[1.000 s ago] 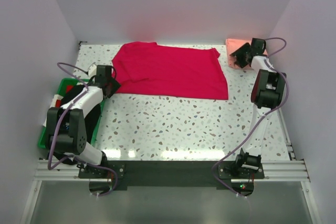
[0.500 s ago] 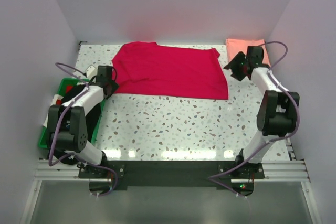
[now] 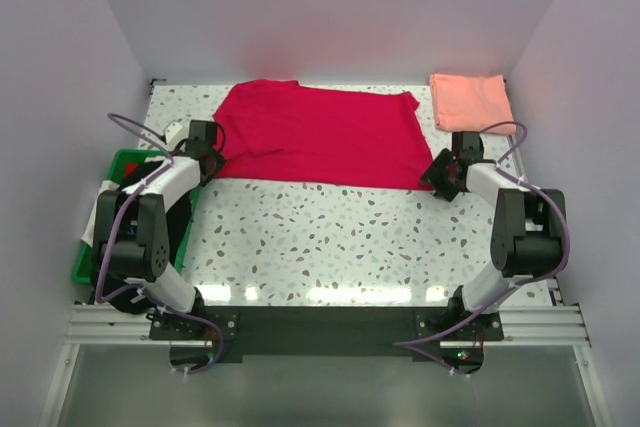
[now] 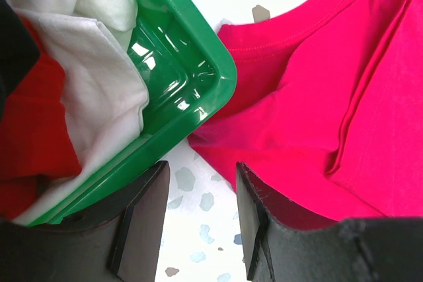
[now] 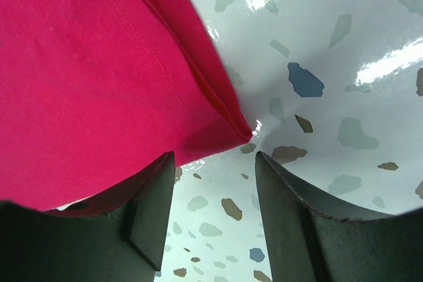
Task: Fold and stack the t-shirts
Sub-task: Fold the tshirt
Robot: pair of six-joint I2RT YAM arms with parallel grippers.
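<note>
A crimson red t-shirt (image 3: 325,135) lies spread flat across the far half of the table. A salmon pink t-shirt (image 3: 470,99) lies folded at the far right corner. My left gripper (image 3: 206,150) hovers open at the red shirt's near left corner (image 4: 218,150), between the cloth and the green crate; only bare table shows between its fingers (image 4: 142,219). At the shirt's near right corner (image 5: 231,130) my right gripper (image 3: 442,169) also stands open, nothing between its fingers (image 5: 149,209).
A green plastic crate (image 3: 90,247) holding white, black and red cloth stands at the table's left edge, its corner (image 4: 218,77) right beside my left gripper. Grey walls close in the left, back and right sides.
My right gripper left the pink shirt at the far right corner and came down to the red shirt's near right corner. My left gripper barely moved, staying at the shirt's near left corner.
</note>
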